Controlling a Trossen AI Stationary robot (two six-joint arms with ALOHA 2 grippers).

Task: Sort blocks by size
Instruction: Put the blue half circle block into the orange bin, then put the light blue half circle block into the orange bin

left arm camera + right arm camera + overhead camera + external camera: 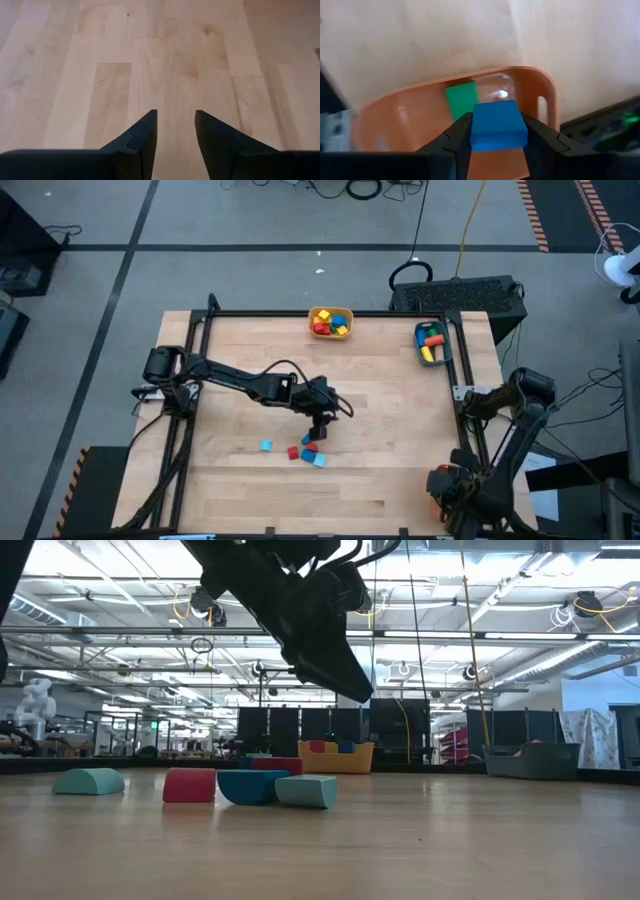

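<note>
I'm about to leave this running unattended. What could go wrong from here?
1. The right gripper holds a blue block over the orange bin, near its rim; released there, it might clip the rim.
2. The left gripper hangs open above closely packed loose blocks; coming down, its jaws could nudge neighbours.

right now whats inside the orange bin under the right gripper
One green block lies in the orange bin. The right gripper holds a blue block above it, covering part of the bin floor.
</note>
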